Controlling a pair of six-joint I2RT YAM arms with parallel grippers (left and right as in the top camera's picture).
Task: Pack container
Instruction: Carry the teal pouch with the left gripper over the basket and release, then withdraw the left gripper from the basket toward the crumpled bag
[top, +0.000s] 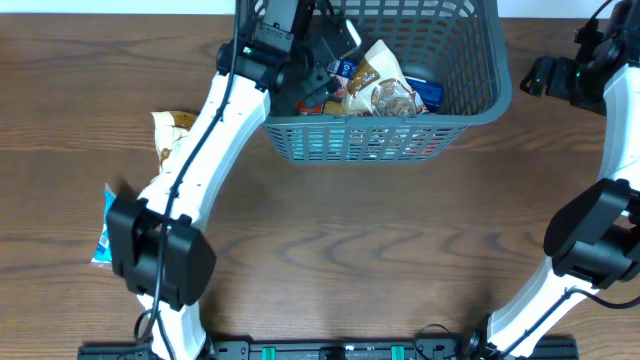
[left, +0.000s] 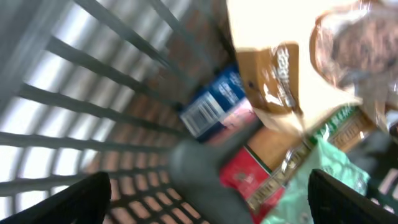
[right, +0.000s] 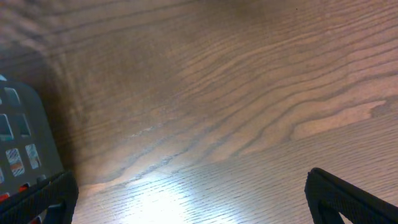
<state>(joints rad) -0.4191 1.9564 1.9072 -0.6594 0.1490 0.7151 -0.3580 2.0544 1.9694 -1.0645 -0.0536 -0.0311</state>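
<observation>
The grey-blue lattice container (top: 470, 110) stands at the far middle of the table and holds several snack packets (top: 380, 90). My left gripper (top: 318, 62) is inside its left end, open and empty, above the packets. The left wrist view shows the container's slotted wall (left: 93, 112), a blue packet (left: 214, 102), a red packet (left: 249, 171), a brown-and-white packet (left: 280, 74) and a green one (left: 323, 180) between my open fingers (left: 208, 205). My right gripper (top: 535, 75) hangs open and empty to the right of the container, over bare wood (right: 199, 205).
A cream-and-brown packet (top: 170, 135) lies on the table left of the container, partly under my left arm. A blue-and-white packet (top: 105, 225) lies near the left edge. The container's corner shows at the left of the right wrist view (right: 18, 137).
</observation>
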